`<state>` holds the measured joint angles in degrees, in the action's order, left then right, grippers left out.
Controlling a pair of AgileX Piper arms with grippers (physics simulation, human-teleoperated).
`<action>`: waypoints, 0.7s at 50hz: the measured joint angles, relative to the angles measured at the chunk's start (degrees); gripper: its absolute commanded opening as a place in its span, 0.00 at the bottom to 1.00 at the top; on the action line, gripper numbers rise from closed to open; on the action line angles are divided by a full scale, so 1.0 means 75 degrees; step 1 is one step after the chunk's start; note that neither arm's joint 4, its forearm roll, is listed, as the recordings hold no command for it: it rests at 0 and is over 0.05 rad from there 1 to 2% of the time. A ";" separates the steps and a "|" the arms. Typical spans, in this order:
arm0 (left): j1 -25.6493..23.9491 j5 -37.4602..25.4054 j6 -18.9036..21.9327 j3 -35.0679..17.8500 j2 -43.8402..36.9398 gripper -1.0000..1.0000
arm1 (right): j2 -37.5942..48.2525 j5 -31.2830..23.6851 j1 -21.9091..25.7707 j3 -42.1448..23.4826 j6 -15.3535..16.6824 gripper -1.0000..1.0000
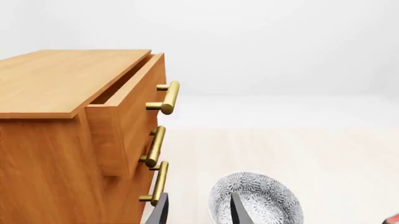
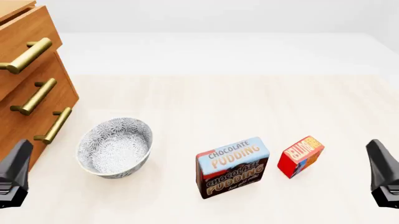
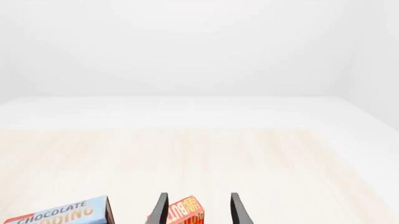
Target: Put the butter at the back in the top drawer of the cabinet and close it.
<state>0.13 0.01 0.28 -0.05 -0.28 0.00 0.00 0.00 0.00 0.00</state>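
Observation:
The butter (image 2: 300,156), a small red and orange box, stands on the table just right of the pudding box; the right wrist view shows the butter (image 3: 185,212) beyond the fingers. My right gripper (image 3: 198,210) is open and holds nothing; it hangs near the front right corner (image 2: 383,172), short of the butter. The cabinet (image 2: 25,102) stands at the far left. Its top drawer (image 1: 134,102) is pulled partly out, brass handle (image 1: 167,97) facing the table. My left gripper (image 1: 198,212) is open and empty, at the front left (image 2: 16,175) beside the cabinet's lowest drawer.
A patterned grey bowl (image 2: 115,146) sits between the cabinet and the Chocolate Pudding box (image 2: 232,167). Two lower drawers with brass handles (image 2: 36,97) are closed. The table's pale wood runs back to a white wall.

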 measured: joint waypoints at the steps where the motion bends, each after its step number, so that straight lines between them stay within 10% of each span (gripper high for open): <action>1: 0.0002 -0.0004 0.0015 -0.0001 -0.0003 1.00 | 0.0000 0.0000 0.0000 0.0000 0.0000 1.00; 35: -0.0302 -0.0174 0.1190 -0.0949 -0.0752 1.00 | 0.0000 0.0000 0.0000 0.0000 0.0000 1.00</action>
<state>-2.13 -1.30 9.20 -7.17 -5.92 0.00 0.00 0.00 0.00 0.00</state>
